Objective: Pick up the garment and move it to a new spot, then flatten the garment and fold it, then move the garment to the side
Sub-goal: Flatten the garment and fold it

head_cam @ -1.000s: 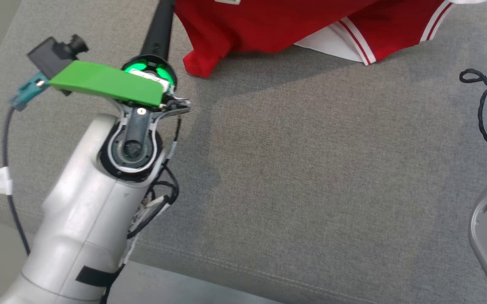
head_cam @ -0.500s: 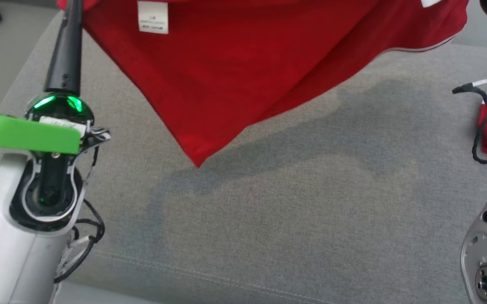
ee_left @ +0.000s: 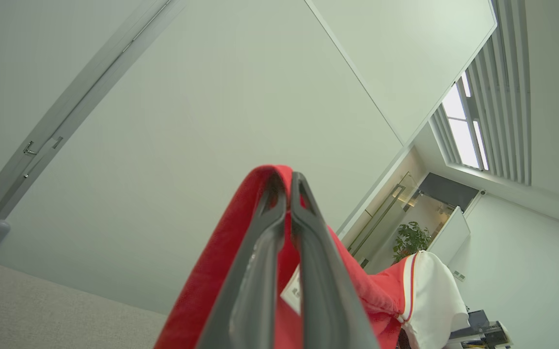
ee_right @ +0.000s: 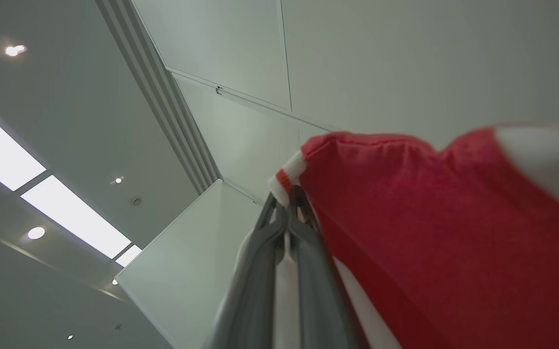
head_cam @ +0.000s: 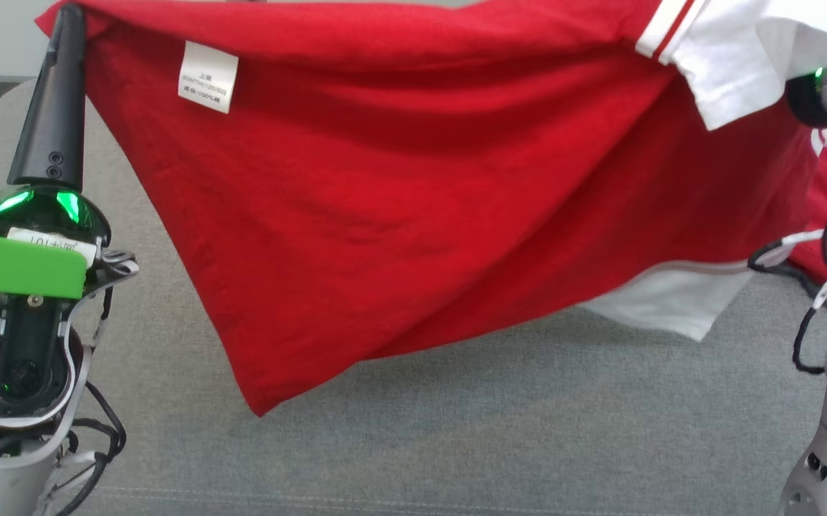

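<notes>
The garment (head_cam: 399, 186) is a red shirt with white, red-striped sleeves and a white care label. It hangs spread in the air above the grey cushion (head_cam: 499, 430), its lowest corner dangling at centre left. My left gripper (head_cam: 69, 11) is shut on its upper left corner; in the left wrist view the left gripper (ee_left: 289, 182) pinches red cloth (ee_left: 221, 271). My right gripper (ee_right: 289, 194) is shut on a striped edge of the garment (ee_right: 434, 232). In the head view the right wrist sits at the upper right, its fingers outside the picture.
The grey cushion has a stitched seam near its front edge (head_cam: 385, 502). Cables (head_cam: 822, 287) hang along my right forearm at the right edge. The left wrist view shows a wall, a doorway and a potted plant (ee_left: 408, 240) far off.
The head view has tilted up. Both grippers have lifted the garment off the cushion, and it now hangs spread wide across the upper view instead of lying bunched at the far edge.
</notes>
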Robot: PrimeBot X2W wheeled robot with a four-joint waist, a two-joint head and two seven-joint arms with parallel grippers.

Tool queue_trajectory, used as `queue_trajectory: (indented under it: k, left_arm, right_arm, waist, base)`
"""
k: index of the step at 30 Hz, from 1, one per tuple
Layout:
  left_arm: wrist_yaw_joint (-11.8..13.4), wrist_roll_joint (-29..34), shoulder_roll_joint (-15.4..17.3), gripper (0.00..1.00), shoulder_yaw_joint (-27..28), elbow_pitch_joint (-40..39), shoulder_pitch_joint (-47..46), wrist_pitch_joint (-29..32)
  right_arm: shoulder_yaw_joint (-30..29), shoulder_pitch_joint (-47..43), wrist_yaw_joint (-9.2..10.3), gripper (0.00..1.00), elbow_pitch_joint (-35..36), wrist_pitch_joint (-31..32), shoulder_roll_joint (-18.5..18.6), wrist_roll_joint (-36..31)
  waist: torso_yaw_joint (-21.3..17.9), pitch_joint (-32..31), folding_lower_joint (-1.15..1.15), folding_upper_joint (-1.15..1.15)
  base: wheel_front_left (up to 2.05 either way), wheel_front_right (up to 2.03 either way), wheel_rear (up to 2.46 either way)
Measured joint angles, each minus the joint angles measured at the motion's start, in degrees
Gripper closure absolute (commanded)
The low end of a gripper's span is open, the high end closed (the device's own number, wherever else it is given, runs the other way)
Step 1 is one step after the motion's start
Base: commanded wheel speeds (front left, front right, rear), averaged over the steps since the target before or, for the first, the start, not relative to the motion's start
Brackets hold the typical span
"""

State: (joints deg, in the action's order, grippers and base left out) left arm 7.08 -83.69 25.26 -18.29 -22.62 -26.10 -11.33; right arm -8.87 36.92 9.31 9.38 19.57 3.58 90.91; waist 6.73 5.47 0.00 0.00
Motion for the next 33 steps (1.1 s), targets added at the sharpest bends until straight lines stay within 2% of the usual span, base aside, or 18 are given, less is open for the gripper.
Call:
queue_trajectory:
  k: [4,6,8,11,13,15,18,24,28,30,33]
  left_arm:
    - [0.0,-1.7,-0.2,1.0,-0.9,4.3,-2.8,2.8]
    - [0.0,-1.3,0.1,1.0,-1.8,7.8,-5.4,4.1]
    - [0.1,-2.0,-1.2,1.0,-2.2,11.8,-8.2,4.7]
    - [0.1,0.8,-0.7,1.0,-4.8,17.4,-13.0,6.8]
    - [0.1,3.8,0.0,1.0,-4.8,20.8,-17.1,7.1]
    - [0.1,6.5,0.3,1.0,-4.3,23.5,-22.5,7.0]
    - [0.1,7.3,-1.4,1.0,-2.4,25.9,-30.3,5.7]
    - [0.1,7.9,-2.5,1.0,-2.4,25.5,-36.1,5.7]
    - [-0.1,9.1,-3.0,1.0,-3.2,24.6,-35.3,4.7]
    - [-1.4,9.1,-3.2,1.0,-3.4,24.3,-32.1,3.3]
    - [-2.8,8.8,-3.6,1.0,-4.1,25.1,-22.1,1.3]
  right_arm:
    - [1.3,-3.6,-0.75,1.0,-6.1,-2.8,-0.4,-3.8]
    - [1.8,-4.0,-1.22,1.0,-13.0,-4.9,-0.3,-5.3]
    - [2.7,-3.9,-1.22,1.0,-19.6,-6.8,-0.4,-6.8]
    - [4.8,-0.1,-1.18,1.0,-27.2,-11.5,-0.6,-8.6]
    - [6.4,7.1,-1.18,1.0,-29.8,-14.8,-0.7,-8.0]
    - [6.7,15.6,-1.23,1.0,-30.6,-17.7,-0.8,-7.5]
    - [8.7,25.0,-1.24,1.0,-30.4,-19.9,0.1,-9.0]
    - [12.1,30.6,-1.24,1.0,-27.2,-19.4,0.3,-13.2]
    - [14.3,28.2,-1.24,1.0,-25.0,-16.4,0.8,-15.3]
    - [14.9,23.4,-1.34,1.0,-24.3,-14.8,1.1,-15.1]
    - [13.9,12.0,-1.32,1.0,-23.9,-13.5,1.3,-12.7]
  waist:
    - [-0.9,2.1,0.0,0.0]
    - [-1.0,3.5,0.0,0.0]
    - [-1.0,5.0,0.0,0.0]
    - [-1.0,7.3,0.0,0.0]
    - [-1.2,8.8,0.0,0.0]
    - [-1.5,10.3,0.0,0.0]
    - [-2.0,12.5,0.0,0.0]
    - [-2.7,16.1,0.0,0.0]
    - [-3.1,18.7,0.0,0.0]
    - [-3.2,19.8,0.0,0.0]
    - [-3.3,20.5,0.01,0.0]
  base:
    - [0.0,0.0,0.0]
    - [0.0,0.0,0.0]
    - [0.0,0.0,0.0]
    - [0.0,0.0,0.0]
    - [0.0,0.0,0.0]
    - [0.0,0.0,0.0]
    - [0.0,0.0,0.0]
    - [0.0,0.0,0.0]
    - [0.0,0.0,0.0]
    - [0.0,0.0,0.0]
    - [0.0,0.0,0.0]
